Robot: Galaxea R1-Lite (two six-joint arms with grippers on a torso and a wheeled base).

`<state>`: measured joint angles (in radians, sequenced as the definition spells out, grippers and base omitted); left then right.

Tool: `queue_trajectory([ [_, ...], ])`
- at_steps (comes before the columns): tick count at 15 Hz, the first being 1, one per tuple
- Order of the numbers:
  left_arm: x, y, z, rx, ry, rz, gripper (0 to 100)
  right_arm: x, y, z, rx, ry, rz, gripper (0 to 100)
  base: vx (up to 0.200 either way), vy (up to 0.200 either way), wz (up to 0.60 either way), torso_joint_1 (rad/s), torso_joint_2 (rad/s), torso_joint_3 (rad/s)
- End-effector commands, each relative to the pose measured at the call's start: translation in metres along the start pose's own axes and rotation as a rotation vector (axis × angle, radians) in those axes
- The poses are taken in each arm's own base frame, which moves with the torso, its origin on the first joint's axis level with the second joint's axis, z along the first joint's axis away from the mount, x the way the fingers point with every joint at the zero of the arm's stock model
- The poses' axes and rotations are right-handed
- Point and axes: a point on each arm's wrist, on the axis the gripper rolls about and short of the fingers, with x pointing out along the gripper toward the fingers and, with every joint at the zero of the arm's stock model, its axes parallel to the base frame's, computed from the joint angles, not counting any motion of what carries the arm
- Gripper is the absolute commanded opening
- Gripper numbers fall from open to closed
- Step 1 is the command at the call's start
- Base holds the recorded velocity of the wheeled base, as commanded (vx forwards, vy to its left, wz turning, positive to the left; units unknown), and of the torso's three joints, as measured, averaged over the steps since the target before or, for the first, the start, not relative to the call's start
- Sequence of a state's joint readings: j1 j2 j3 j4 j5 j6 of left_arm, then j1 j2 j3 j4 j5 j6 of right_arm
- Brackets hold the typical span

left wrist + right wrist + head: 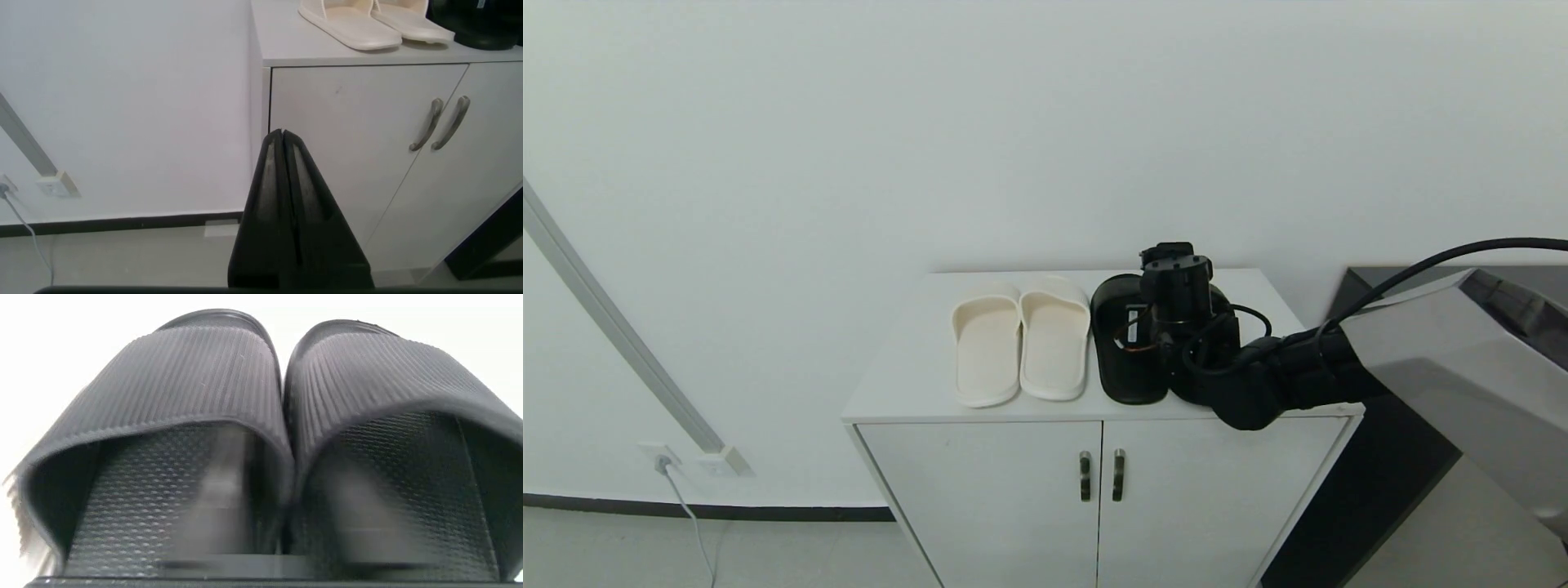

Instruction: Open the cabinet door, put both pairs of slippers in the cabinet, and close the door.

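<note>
Left tool pinched narrow; right tool wide, fingers inside two black slippers; two white slippers beside.

Plain white wall, evenly lit. Grey strip running diagonally down wall to a small white box low at left. Wall socket just beside box, white cable plugged in, trailing to floor. Black baseboard along wall foot. Pale grey floor. White two-door cabinet against wall. Dark furniture just beside its right flank.
</note>
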<state>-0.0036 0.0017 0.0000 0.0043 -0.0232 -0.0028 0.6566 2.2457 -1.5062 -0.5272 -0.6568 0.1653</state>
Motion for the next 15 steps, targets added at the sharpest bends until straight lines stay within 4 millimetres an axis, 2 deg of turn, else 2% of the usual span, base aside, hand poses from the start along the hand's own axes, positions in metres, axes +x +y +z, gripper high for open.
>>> queue_trajectory([
  [1, 0.000, 0.000, 0.000, 0.000, 0.002, 0.001, 0, 0.003, 0.000, 0.002, 0.008, -0.009, -0.003, 0, 0.000, 0.000, 0.00, 0.000, 0.00, 0.000],
  [4, 0.000, 0.000, 0.000, 0.000, 0.002, 0.001, 0, 0.003, -0.004, 0.005, 0.012, -0.014, -0.014, 0, 0.000, 0.000, 0.00, 0.000, 0.00, 0.000],
  [7, 0.000, 0.000, 0.000, 0.000, 0.002, -0.001, 0, -0.015, -0.013, 0.032, 0.028, -0.051, 0.004, 0, 0.000, 0.000, 0.00, 0.000, 0.00, 0.000],
  [9, 0.000, 0.000, 0.000, -0.002, 0.002, 0.002, 0, -0.047, -0.022, 0.051, 0.027, -0.059, 0.110, 0, 0.000, 0.000, 0.00, 0.000, 0.00, 0.000],
  [10, 0.000, 0.000, 0.000, -0.002, 0.002, 0.001, 0, -0.070, -0.030, 0.059, 0.030, -0.060, 0.200, 0, 0.000, 0.000, 0.00, 0.000, 0.00, 0.000],
  [12, 0.000, 0.000, 0.000, -0.002, 0.002, 0.001, 0, -0.107, -0.052, 0.062, -0.019, -0.036, 0.345, 0, 0.000, 0.000, 0.00, 0.000, 0.00, 0.000],
  [15, 0.000, 0.000, 0.000, -0.002, 0.002, 0.001, 0, -0.160, -0.089, 0.056, -0.052, 0.007, 0.583, 0, 0.000, 0.000, 0.00, 0.000, 0.00, 0.000],
])
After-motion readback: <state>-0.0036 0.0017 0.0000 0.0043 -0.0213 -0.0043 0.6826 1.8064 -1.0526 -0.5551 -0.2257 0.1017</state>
